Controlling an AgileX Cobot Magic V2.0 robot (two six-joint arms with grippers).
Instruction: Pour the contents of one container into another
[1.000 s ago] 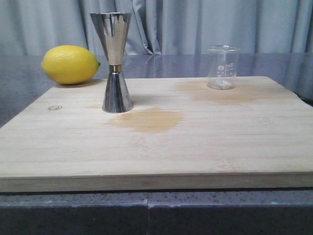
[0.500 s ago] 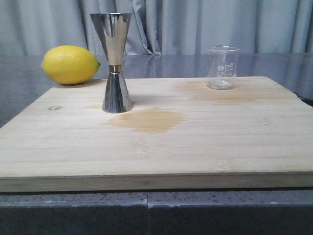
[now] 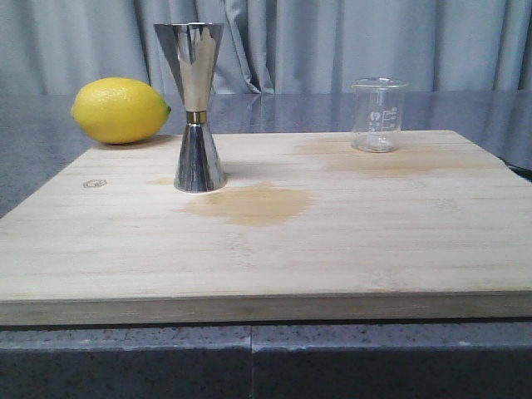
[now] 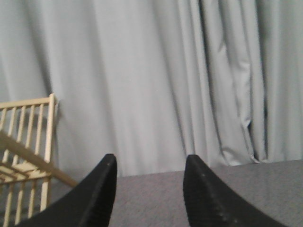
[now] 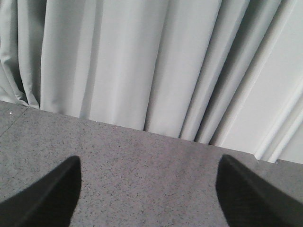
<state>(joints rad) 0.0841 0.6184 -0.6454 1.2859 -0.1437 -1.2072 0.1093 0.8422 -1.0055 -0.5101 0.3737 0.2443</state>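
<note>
Left gripper (image 4: 149,189): jaws apart with a moderate gap, nothing between them, touching nothing; grey countertop (image 4: 246,189) and pale curtain (image 4: 142,80) beyond, a slatted wooden rack (image 4: 26,156) off to one side.
Right gripper (image 5: 149,189): jaws spread wide, empty, touching nothing; speckled countertop and curtain folds ahead.
Arms: neither seen in the front view.
Beaker (image 3: 378,114): upright on the board (image 3: 266,249), near its far right corner, just inside the far edge; white marks facing the camera; contents too clear to judge.
Jigger (image 3: 194,106): upright on the board's left half, closer to the far edge than the near one, well apart from the beaker; brass band at the waist, wide cone up.
Stain (image 3: 249,203): darker patch on the wood just right of the jigger's base, toward the near edge; fainter patch around and in front of the beaker.
Lemon (image 3: 120,109): at the board's far left corner, behind and left of the jigger, not touching it.
</note>
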